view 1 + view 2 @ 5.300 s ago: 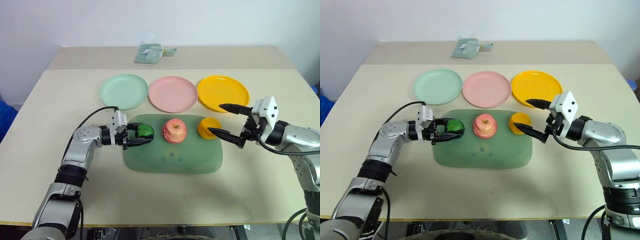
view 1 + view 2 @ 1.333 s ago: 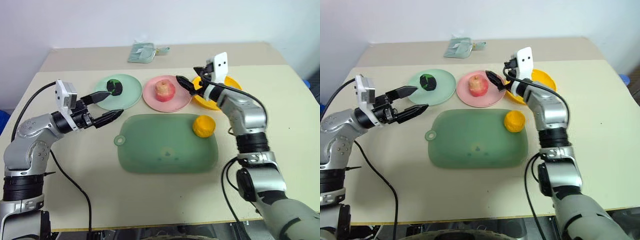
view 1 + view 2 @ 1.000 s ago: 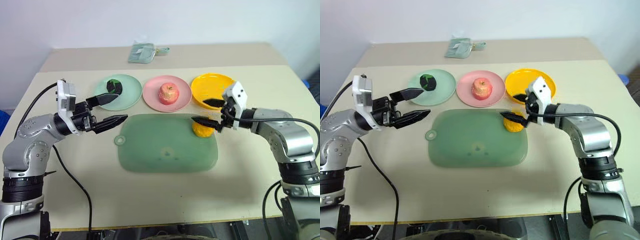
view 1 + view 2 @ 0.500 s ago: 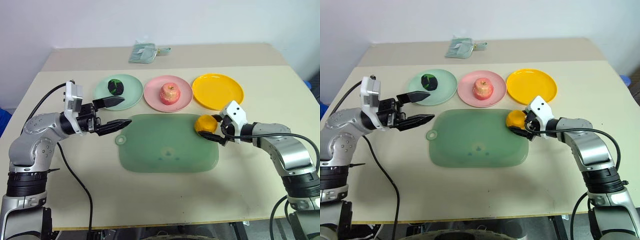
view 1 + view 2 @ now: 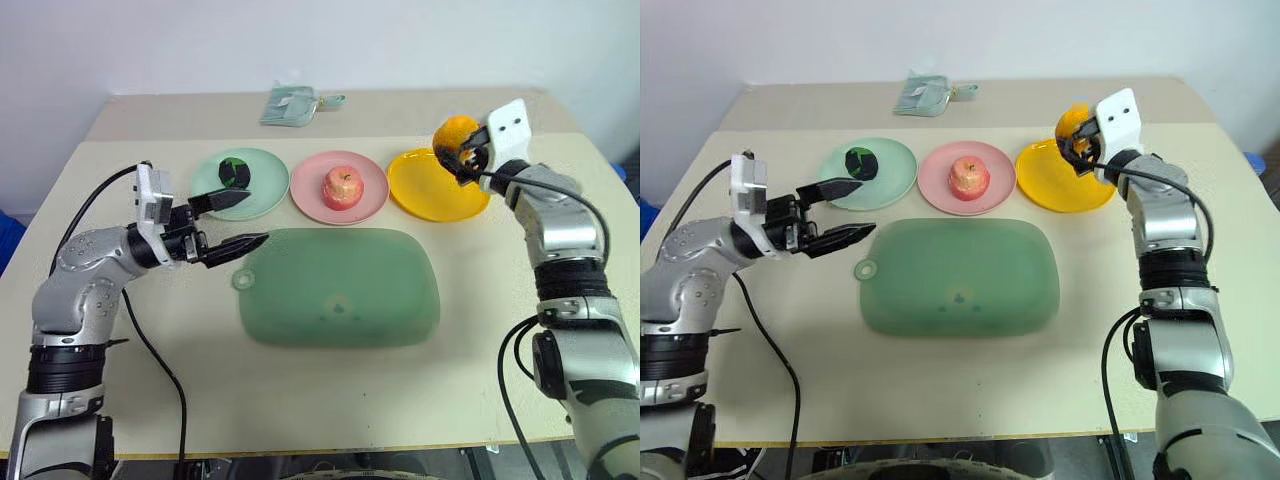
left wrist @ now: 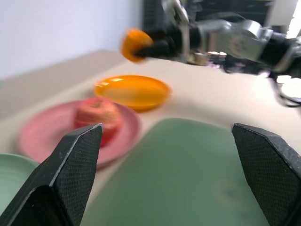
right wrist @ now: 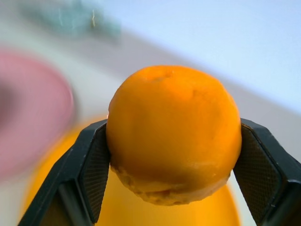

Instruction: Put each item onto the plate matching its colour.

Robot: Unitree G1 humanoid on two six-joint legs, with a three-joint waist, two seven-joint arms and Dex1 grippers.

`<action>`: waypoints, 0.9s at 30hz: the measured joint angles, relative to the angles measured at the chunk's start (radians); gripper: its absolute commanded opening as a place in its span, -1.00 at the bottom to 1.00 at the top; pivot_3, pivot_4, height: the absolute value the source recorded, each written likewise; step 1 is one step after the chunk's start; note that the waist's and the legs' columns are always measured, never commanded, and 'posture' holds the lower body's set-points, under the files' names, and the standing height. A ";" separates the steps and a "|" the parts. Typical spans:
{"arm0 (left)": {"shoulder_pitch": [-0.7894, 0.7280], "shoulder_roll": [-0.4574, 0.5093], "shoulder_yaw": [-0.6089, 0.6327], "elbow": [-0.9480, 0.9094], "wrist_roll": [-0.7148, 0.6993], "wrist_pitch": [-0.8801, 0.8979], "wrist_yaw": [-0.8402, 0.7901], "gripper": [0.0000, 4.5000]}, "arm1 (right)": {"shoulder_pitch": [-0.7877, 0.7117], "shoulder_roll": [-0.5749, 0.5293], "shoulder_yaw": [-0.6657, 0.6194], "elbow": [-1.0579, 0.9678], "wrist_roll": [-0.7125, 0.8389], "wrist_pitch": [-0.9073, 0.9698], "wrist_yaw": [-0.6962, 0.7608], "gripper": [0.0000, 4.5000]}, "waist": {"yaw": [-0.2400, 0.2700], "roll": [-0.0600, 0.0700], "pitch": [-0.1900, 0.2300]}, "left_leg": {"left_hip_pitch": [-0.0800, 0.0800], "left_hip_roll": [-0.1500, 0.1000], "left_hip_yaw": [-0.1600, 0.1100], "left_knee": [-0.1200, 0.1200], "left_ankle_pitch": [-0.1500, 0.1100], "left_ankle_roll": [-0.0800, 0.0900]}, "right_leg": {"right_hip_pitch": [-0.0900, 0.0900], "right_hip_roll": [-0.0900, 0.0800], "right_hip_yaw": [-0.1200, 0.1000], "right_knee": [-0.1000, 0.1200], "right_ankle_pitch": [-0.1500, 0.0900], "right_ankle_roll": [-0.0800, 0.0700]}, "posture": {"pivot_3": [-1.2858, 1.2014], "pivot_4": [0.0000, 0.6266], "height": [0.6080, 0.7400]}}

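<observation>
Last item: your right claw [image 5: 462, 152] is clamped on the orange fruit [image 5: 455, 133] above the orange plate [image 5: 432, 189]; lower it, then release. Left claw [image 5: 238, 220] wide, empty

orange fruit [image 7: 173, 134]: dimpled, matt skin | finger pads [image 6: 263, 162]: black, cross-hatched, rubbery | plates [image 5: 438, 184]: smooth plastic, slight sheen | mat [image 5: 338, 286]: translucent green, soft-looking, matt | table [image 5: 300, 390]: smooth, matt beige | arm shells [image 5: 565, 228]: glossy silver metal-look

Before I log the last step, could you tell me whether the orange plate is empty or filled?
Empty: the orange plate is bare, and the orange fruit is held above its far edge in the right gripper.
</observation>
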 measured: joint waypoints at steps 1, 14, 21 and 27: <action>-0.002 -0.006 -0.003 0.005 0.012 -0.013 0.009 1.00 | -0.003 0.014 0.003 0.057 -0.006 -0.017 -0.009 0.97 | -0.002 0.001 0.000 | 0.000 0.000 0.000 0.000 0.000 0.000 | 0.000 0.000 0.000 0.000 0.000 0.000 | 0.03 -0.52 0.83; 0.030 0.004 0.002 -0.004 0.017 -0.019 0.033 1.00 | -0.040 0.071 -0.135 -0.114 0.225 -0.003 0.148 0.97 | -0.004 0.002 0.001 | 0.000 0.001 0.000 0.000 0.000 0.000 | -0.001 0.001 0.000 0.002 0.000 0.000 | 0.03 -0.52 0.83; 0.002 0.101 0.033 0.059 0.008 -0.020 -0.069 1.00 | 0.268 0.004 -0.062 -0.729 0.440 0.208 0.426 0.97 | 0.007 0.001 0.001 | 0.000 0.000 -0.001 0.001 -0.002 0.003 | 0.000 0.000 0.000 0.001 0.000 0.000 | 0.03 -0.52 0.83; 0.005 0.096 0.038 0.065 0.008 -0.024 -0.067 1.00 | 0.416 -0.077 -0.050 -0.891 0.514 0.285 0.554 0.97 | 0.000 0.001 0.001 | 0.000 0.001 -0.001 0.001 -0.003 0.006 | 0.000 0.000 0.000 0.001 0.000 0.000 | 0.03 -0.52 0.83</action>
